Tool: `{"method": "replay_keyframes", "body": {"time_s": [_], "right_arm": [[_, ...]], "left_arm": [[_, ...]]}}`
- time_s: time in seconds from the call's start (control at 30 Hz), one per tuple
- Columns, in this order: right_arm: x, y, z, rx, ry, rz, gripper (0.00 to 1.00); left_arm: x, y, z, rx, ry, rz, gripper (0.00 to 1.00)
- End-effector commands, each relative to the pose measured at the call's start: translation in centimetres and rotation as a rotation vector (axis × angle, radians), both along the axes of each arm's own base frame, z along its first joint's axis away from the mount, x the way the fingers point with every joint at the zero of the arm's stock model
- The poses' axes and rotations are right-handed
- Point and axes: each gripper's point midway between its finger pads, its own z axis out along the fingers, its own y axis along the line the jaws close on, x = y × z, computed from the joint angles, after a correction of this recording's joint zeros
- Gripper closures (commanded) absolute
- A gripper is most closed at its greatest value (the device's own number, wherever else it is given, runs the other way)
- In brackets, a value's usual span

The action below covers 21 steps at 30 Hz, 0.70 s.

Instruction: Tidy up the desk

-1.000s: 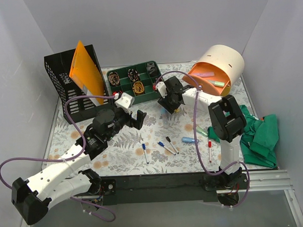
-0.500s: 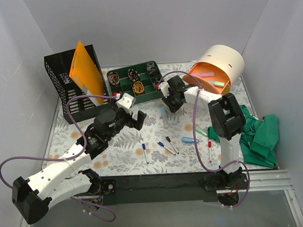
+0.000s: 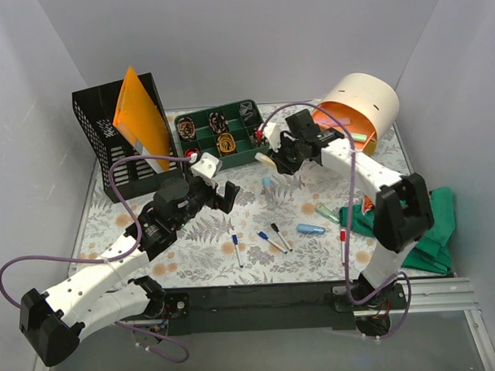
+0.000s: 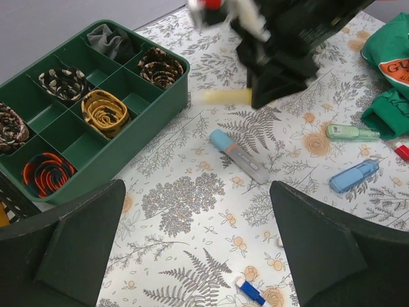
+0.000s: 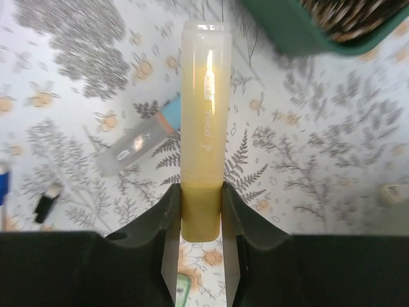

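Note:
The desk (image 3: 193, 256) has a pale cover with ferns and orange flowers. My right gripper (image 3: 277, 158) hangs above it, just in front of the green compartment tray (image 3: 230, 159), shut on a pale yellow marker (image 5: 203, 115) that sticks out forward from the jaws (image 3: 265, 160). In the left wrist view the same yellow marker (image 4: 223, 96) shows beneath the right gripper (image 4: 281, 70). A grey marker with a blue cap (image 4: 239, 155) lies on the desk below it. My left gripper (image 4: 198, 211) hovers wide open over the desk, holding nothing.
A black mesh file holder (image 3: 108, 154) with an orange folder (image 3: 139, 116) stands back left. A tipped cream-and-orange bin (image 3: 359, 108) lies back right. A green cloth (image 3: 432, 228) sits at the right. Several markers (image 3: 274, 237) and a blue highlighter (image 3: 310, 229) are scattered near the front.
The right gripper has shut on the yellow marker and lifted it. The grey blue-capped marker now lies uncovered. The left arm has not moved.

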Motion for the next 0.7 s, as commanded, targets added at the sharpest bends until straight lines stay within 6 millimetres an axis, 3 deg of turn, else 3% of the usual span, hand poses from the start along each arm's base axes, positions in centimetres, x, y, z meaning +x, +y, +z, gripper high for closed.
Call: {"method": "replay_keyframes", "body": {"time_s": [0.0, 0.07, 0.13, 0.23, 0.27, 0.33, 0.37, 0.53, 0.67], "right_arm": [[-2.7, 0.7, 9.0, 0.135, -0.16, 0.167, 0.94], [-3.4, 0.4, 10.9, 0.151, -0.193, 0.172, 0.93], [-3.6, -0.5, 14.2, 0.175, -0.267, 0.155, 0.93], [-2.9, -3.4, 18.8, 0.229, -0.354, 0.08, 0.92], [-2.2, -5.5, 20.5, 0.247, -0.393, 0.026, 0.92], [-1.4, -7.8, 22.5, 0.263, -0.439, -0.035, 0.92], [-0.6, -10.1, 23.4, 0.258, -0.473, -0.095, 0.92], [1.4, -15.5, 25.0, 0.238, -0.53, -0.248, 0.9], [3.3, -19.6, 23.6, 0.188, -0.513, -0.335, 0.89]], "left_arm": [[-0.1, 0.0, 0.0, 0.011, -0.002, -0.012, 0.02], [-0.1, -0.1, -0.2, 0.014, 0.001, -0.014, 0.02], [-0.2, -0.1, -0.1, 0.012, 0.001, -0.015, 0.02], [-0.1, -0.2, -0.3, 0.014, 0.007, -0.016, 0.02], [-0.1, -0.2, -0.4, 0.014, 0.009, -0.019, 0.02], [-0.1, -0.3, -0.6, 0.019, 0.013, -0.019, 0.02], [-0.1, -0.3, -0.6, 0.018, 0.014, -0.02, 0.02], [0.1, -0.4, -1.2, 0.031, 0.028, -0.019, 0.02], [0.1, -0.3, -1.1, 0.032, 0.026, -0.016, 0.02]]}}
